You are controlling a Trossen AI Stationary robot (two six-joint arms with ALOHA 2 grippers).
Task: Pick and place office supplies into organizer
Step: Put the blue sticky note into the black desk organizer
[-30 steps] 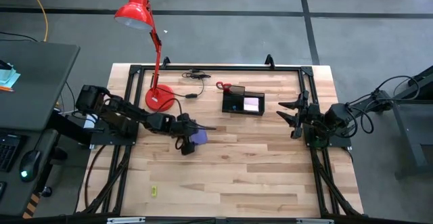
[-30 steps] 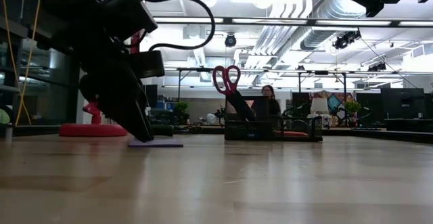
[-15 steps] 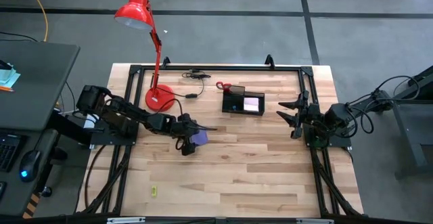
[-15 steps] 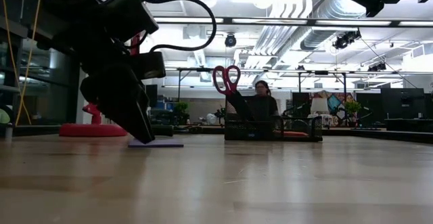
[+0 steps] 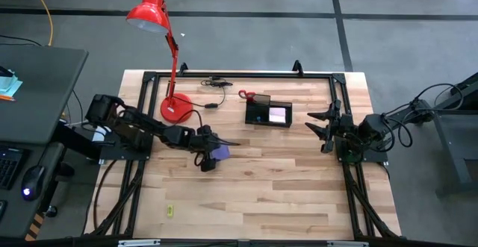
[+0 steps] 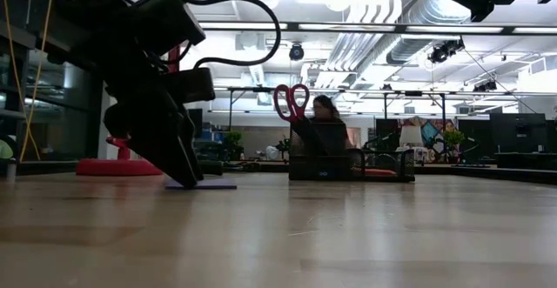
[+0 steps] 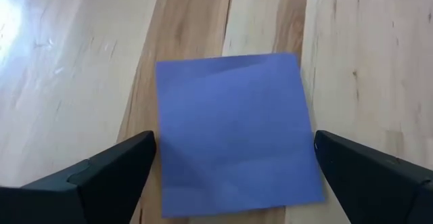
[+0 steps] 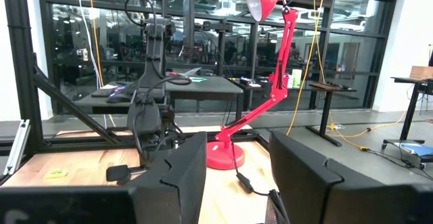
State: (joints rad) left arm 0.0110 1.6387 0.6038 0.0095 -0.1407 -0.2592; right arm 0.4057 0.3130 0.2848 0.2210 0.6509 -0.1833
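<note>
A purple square note pad (image 7: 235,132) lies flat on the pale wooden bench (image 7: 81,61) between the left gripper's (image 7: 233,173) two dark fingers (image 7: 111,173) (spread wide, one off each side edge of the pad, neither touching it).

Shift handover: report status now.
Left claw open, straddling flat purple square note pad on table. Right claw waits at right side, empty. Black organizer tray unobstructed.

Desk lamp, cable and a bystander

A red desk lamp (image 5: 155,23) stands on the wooden table (image 5: 284,187), its round base (image 5: 176,108) near the back-left corner. A black cable (image 5: 216,81) lies behind. A person (image 6: 324,114) shows beyond.
</note>
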